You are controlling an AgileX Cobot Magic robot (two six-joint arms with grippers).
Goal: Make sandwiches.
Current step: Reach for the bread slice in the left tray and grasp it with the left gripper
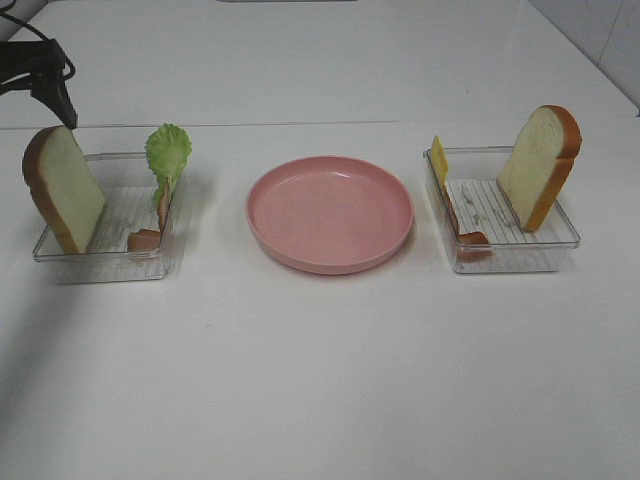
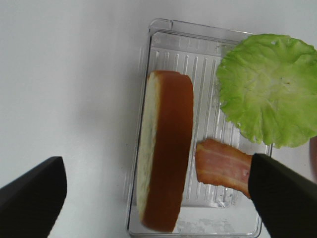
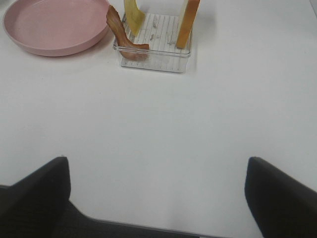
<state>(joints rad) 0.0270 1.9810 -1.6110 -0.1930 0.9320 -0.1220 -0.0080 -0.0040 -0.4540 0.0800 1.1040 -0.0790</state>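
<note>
The left jaws stand wide apart and hold nothing, above the left tray (image 2: 198, 54). An upright left bread slice (image 2: 166, 148) shows between the 2 fingers (image 2: 29, 198). Beside it in that tray are a lettuce leaf (image 2: 270, 87) and the left meat strip (image 2: 223, 166). The right jaws are also spread wide with nothing in them, over bare table (image 3: 158, 124), well apart from the right tray (image 3: 153, 59). That tray holds the right meat strip (image 3: 119, 29), a cheese slice (image 3: 132, 17) and the right bread slice (image 3: 188, 22). The pink plate (image 1: 330, 265) lies between the 2 trays.
</note>
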